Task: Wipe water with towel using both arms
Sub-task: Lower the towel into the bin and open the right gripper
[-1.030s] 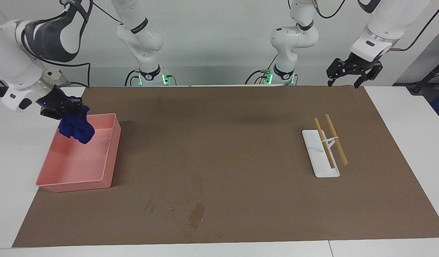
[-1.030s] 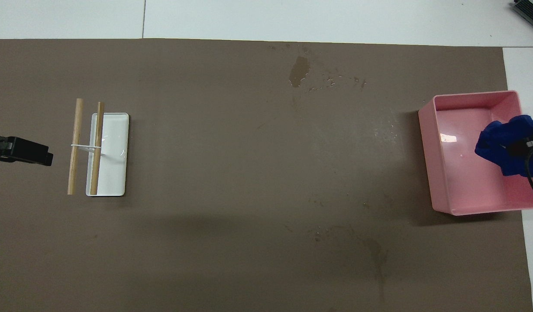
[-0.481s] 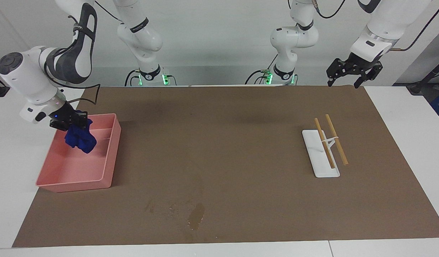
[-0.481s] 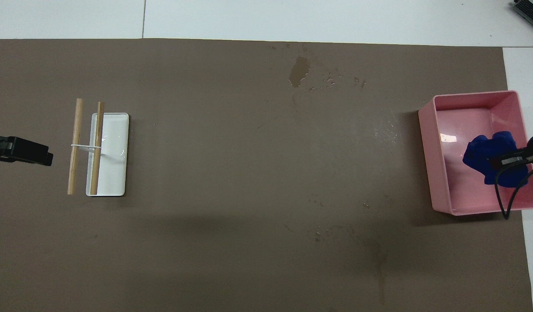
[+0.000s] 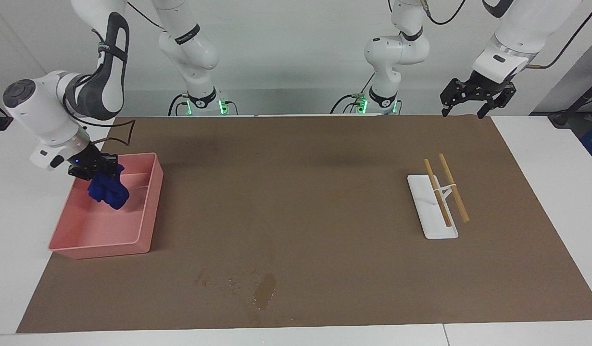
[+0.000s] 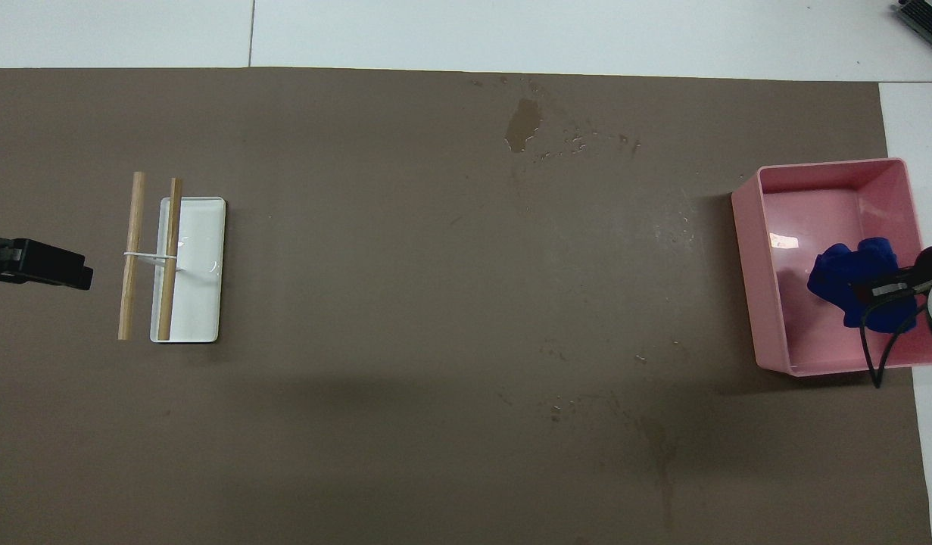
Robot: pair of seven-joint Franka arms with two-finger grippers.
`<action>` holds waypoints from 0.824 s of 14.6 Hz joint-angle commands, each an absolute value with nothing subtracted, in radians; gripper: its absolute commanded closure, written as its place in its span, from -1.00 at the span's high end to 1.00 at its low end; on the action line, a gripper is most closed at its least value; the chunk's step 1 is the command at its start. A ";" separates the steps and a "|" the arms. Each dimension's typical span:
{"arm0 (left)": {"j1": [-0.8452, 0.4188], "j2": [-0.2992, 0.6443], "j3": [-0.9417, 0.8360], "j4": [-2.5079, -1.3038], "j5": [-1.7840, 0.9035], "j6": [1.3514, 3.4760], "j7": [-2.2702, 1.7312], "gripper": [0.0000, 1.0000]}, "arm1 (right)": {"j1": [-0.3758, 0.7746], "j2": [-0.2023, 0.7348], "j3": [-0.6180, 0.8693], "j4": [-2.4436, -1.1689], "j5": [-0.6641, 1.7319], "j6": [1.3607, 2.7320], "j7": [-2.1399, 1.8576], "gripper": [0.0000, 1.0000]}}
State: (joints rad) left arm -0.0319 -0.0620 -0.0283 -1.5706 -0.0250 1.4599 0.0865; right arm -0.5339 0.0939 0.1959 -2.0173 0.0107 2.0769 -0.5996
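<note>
My right gripper [image 5: 94,169] is shut on the blue towel [image 5: 108,191], which hangs down inside the pink tray [image 5: 150,211] at the right arm's end of the mat. From overhead the towel [image 6: 844,278] sits bunched under the right gripper [image 6: 886,289], over the part of the tray [image 6: 744,257] nearer the robots. The water [image 5: 265,290] is a dark blotch with small droplets near the mat's edge farthest from the robots, also seen as water [image 6: 523,126] from above. My left gripper [image 5: 462,113] waits open, raised over the mat's edge at the left arm's end.
A white oblong dish [image 5: 426,216] with two wooden sticks [image 5: 442,190] across a small rack lies toward the left arm's end, dish [image 6: 201,295] in the overhead view. Faint dried stains [image 6: 655,439] mark the brown mat [image 5: 296,192] nearer the robots.
My right gripper has come down with the towel, from above the tray's rim to inside the tray. The left arm has not moved.
</note>
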 commanded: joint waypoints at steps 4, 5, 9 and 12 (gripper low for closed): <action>-0.031 -0.086 -0.031 -1.601 -0.006 1.471 0.089 1.00 | -0.506 0.048 0.225 -1.906 -0.002 1.926 -0.571 1.00; -0.029 -0.087 -0.031 -1.600 -0.006 1.471 0.089 1.00 | -0.473 0.045 0.225 -1.864 -0.002 1.864 -0.510 1.00; -0.031 -0.086 -0.031 -1.601 -0.006 1.471 0.089 1.00 | -0.345 -0.009 0.225 -1.723 0.009 1.675 -0.309 1.00; -0.029 -0.086 -0.031 -1.601 -0.006 1.471 0.089 1.00 | -0.292 -0.079 0.232 -1.680 0.037 1.586 -0.284 1.00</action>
